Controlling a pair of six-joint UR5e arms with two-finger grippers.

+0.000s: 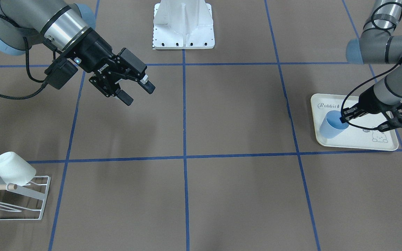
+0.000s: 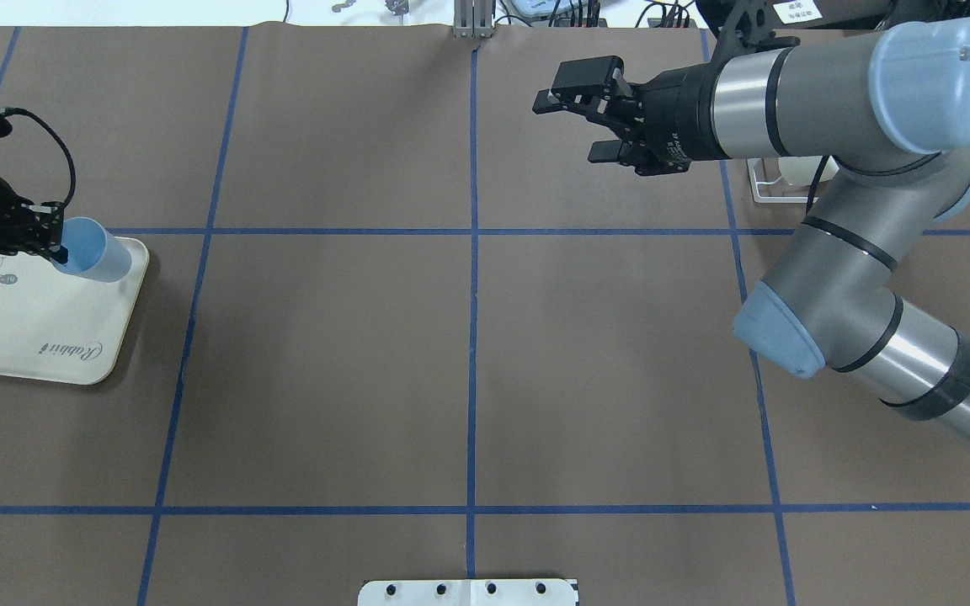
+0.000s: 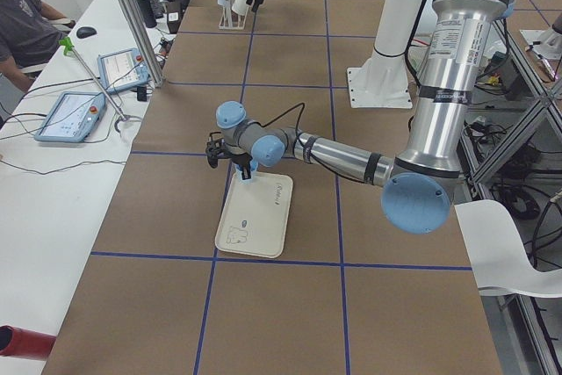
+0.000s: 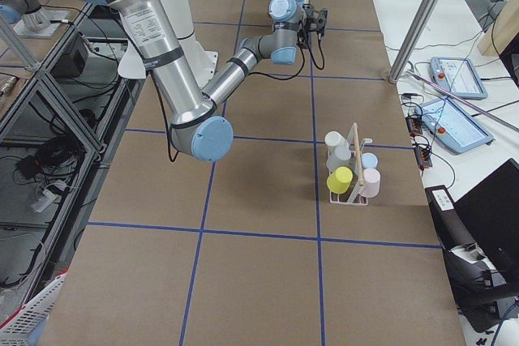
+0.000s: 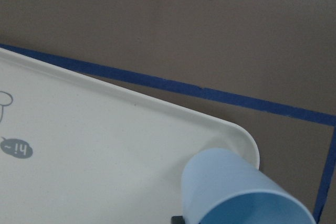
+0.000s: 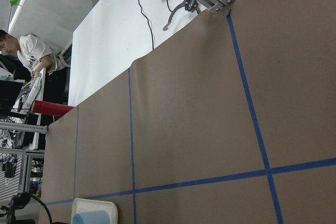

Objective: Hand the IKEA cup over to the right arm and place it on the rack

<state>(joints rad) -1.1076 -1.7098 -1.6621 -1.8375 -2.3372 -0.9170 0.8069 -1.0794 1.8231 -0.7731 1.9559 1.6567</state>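
Front-facing view: my left gripper [image 1: 343,119] seems clenched on the rim of the IKEA cup [image 1: 330,128], which tilts at the lettered corner of the tray [image 1: 358,143]; I should lift it straight and leave its wall free for the taker; my right gripper [image 1: 136,91] hangs released, well apart from the rack [image 1: 30,192]. Overhead: the rack is mostly hidden behind my right arm. Left wrist: the jaws are cut off; whether the cup touches the tray, I cannot tell.

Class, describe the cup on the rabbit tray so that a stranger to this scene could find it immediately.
Find the cream tray at the robot's left end of the table. Near its corner is a light blue cup, tilted, rim at the left gripper. It is the only cup on the tray.
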